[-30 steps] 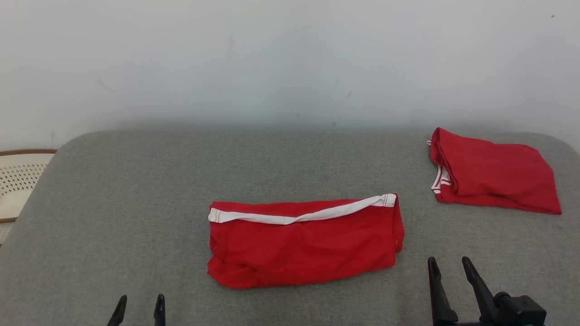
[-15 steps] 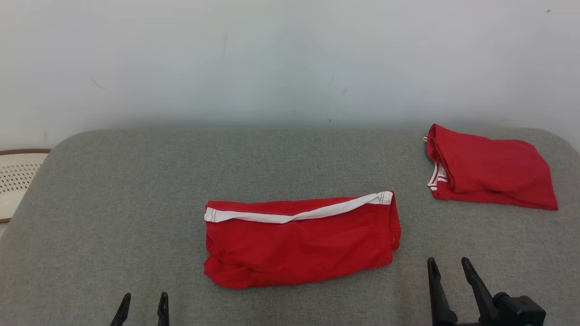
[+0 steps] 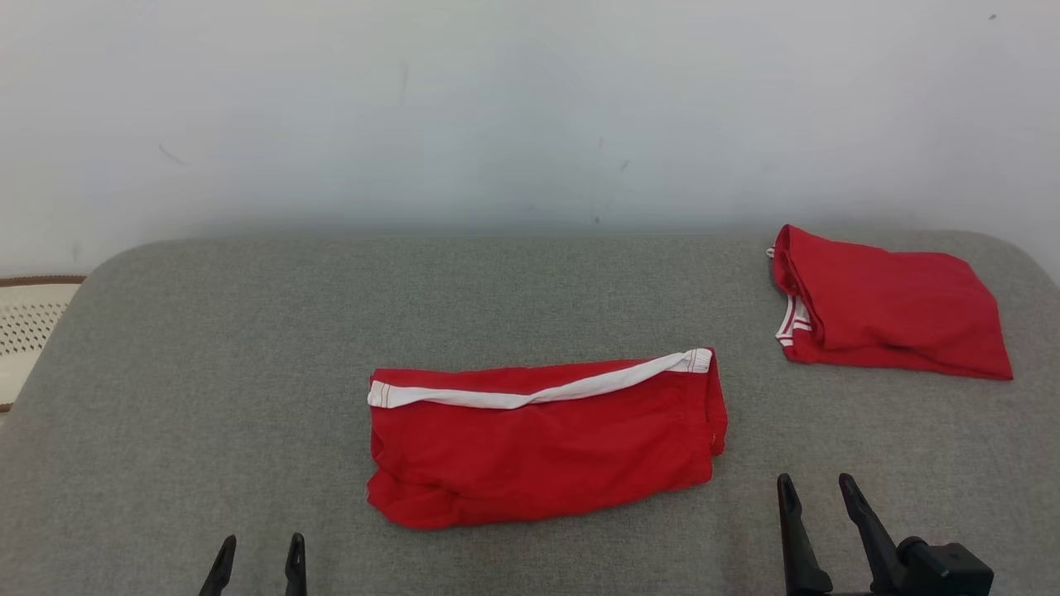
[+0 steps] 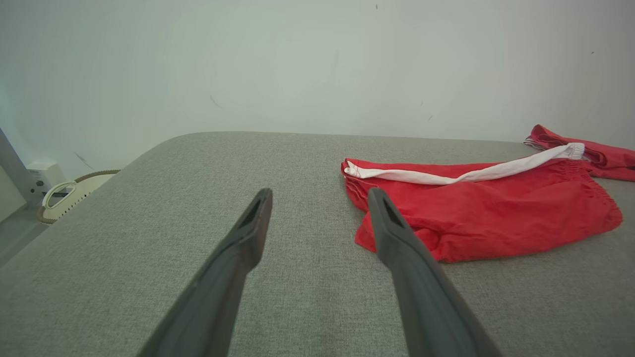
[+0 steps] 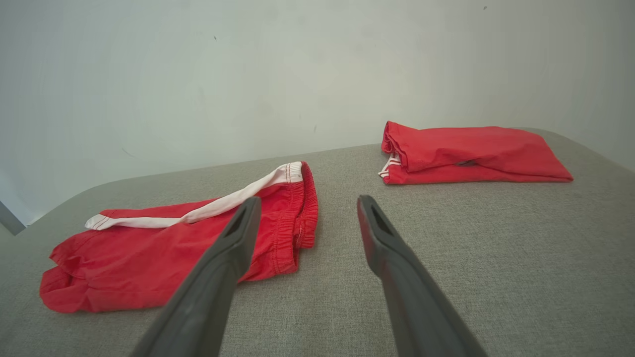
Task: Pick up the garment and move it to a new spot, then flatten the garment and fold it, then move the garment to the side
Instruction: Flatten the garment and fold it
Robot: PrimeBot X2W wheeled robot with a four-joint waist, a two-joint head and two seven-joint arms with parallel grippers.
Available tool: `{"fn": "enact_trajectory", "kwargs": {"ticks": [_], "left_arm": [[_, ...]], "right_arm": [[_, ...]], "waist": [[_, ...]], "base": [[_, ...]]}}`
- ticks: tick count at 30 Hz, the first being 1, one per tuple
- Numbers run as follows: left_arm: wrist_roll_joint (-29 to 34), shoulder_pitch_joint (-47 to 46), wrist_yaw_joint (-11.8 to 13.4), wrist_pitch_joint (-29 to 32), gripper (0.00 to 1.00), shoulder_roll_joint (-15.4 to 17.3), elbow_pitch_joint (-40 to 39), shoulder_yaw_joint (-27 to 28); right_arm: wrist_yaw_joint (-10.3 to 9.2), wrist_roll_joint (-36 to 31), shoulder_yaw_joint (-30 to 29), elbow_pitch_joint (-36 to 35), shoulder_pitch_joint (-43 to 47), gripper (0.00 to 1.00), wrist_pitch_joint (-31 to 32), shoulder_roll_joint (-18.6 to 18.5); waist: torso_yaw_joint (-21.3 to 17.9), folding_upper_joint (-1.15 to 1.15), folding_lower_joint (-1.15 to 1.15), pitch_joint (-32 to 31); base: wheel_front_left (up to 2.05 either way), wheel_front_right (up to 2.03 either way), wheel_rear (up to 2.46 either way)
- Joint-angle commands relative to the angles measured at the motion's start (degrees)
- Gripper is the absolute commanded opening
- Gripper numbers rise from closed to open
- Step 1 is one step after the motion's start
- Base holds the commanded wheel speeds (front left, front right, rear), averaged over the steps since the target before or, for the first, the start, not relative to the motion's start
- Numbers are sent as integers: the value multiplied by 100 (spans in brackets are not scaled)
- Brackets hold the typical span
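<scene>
Grey padded surface (image 3: 207, 348), white wall (image 3: 497, 99), cream perforated object (image 3: 29, 323) left, 1 folded red bundle (image 3: 894, 302) right

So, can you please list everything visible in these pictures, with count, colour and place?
padded surface: one, grey, under both garments
wall: one, white, behind the padded surface
centre garment: one, red with a white band, middle of the padded surface
folded garment: one, red with white stripes, far right of the padded surface
perforated object: one, cream with brown rim, left edge
left gripper: one, black, lower left, open, touching nothing
right gripper: one, black, lower right, open, touching nothing
</scene>
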Motion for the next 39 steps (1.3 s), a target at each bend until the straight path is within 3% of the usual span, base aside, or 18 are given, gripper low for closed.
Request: {"fn": "enact_trajectory", "kwargs": {"ticks": [1, 14, 20, 28, 39], "left_arm": [[-43, -10, 22, -20, 100, 42, -15, 2], [-88, -27, 37, -15, 100, 62, -24, -41], [-105, -111, 19, -9, 100, 29, -13, -105], [-118, -236, -68, 7, 100, -64, 87, -304], [-129, -580, -183, -53, 100, -151, 286, -419]], "right_arm": [[3, 20, 15, 23, 42, 100, -31, 10], [4, 46, 7, 46, 50, 100, -36, 9], [4, -31, 81, 315, -458, 100, 53, -5], [4, -29, -20, 1615, -1711, 100, 286, -247], [4, 95, -399, 4259, -3529, 100, 534, -498]], "waist": [[-6, 0, 0, -3], [4, 0, 0, 12], [81, 0, 0, 80], [429, 0, 0, 243], [906, 0, 0, 729]], "base": [[0, 0, 0], [0, 0, 0], [0, 0, 0], [0, 0, 0], [0, 0, 0]]}}
